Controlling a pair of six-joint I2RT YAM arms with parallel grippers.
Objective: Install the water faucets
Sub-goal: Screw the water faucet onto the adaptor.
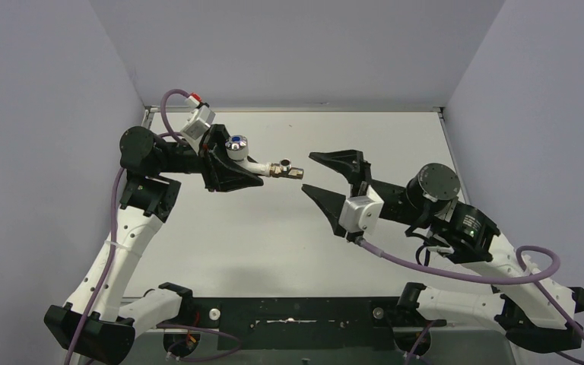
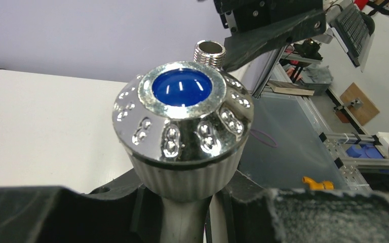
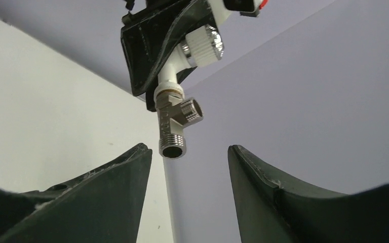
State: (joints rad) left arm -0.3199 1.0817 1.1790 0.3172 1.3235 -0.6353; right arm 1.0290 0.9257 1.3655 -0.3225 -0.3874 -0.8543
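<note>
My left gripper (image 1: 252,177) is shut on the white tap body (image 1: 252,163) and holds it in the air above the table. The tap's chrome knob with the blue dot (image 1: 236,143) faces up and fills the left wrist view (image 2: 182,119). The threaded metal fitting (image 1: 287,169) sits on the tap's end and points toward the right arm. It also shows in the right wrist view (image 3: 174,124) and in the left wrist view (image 2: 208,52). My right gripper (image 1: 309,172) is open and empty, its fingertips (image 3: 142,152) just short of the fitting.
The white table (image 1: 274,228) lies under both arms, walled by grey panels at the back and sides. A black base rail (image 1: 296,315) runs along the near edge. Purple cables trail from both wrists.
</note>
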